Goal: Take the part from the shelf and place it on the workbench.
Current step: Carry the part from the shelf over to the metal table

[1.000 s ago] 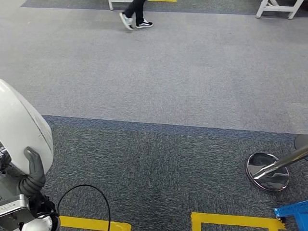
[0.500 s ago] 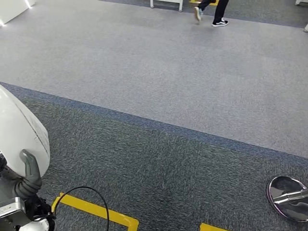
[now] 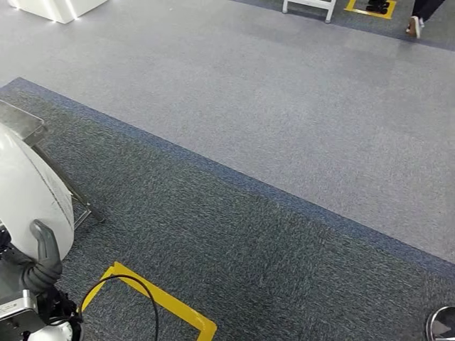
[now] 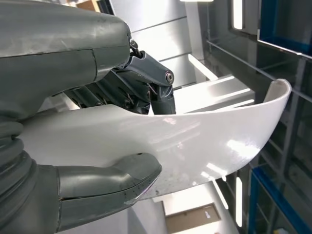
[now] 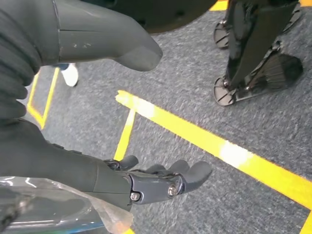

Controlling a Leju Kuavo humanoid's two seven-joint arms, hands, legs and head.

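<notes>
Carpet floor (image 3: 279, 142) was grey with a darker band and yellow tape lines (image 3: 161, 302). White curved part (image 4: 206, 146) sat low on the robot's left, long axis running out past the fingers, far tip curling up. Left hand (image 4: 121, 141) gripped it, thumb (image 4: 110, 183) on one face, darker fingers (image 4: 154, 92) on the other. Right hand (image 5: 154, 122) held nothing, fingers apart over the floor. No readable markings.

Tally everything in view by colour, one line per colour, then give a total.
White: 3 – curved part held by the left hand, bench leg, platform
Yellow: 2 – floor tape corner, far floor marking
Black: 1 – cable
Silver: 2 – metal frame, stanchion base
Total: 8
</notes>
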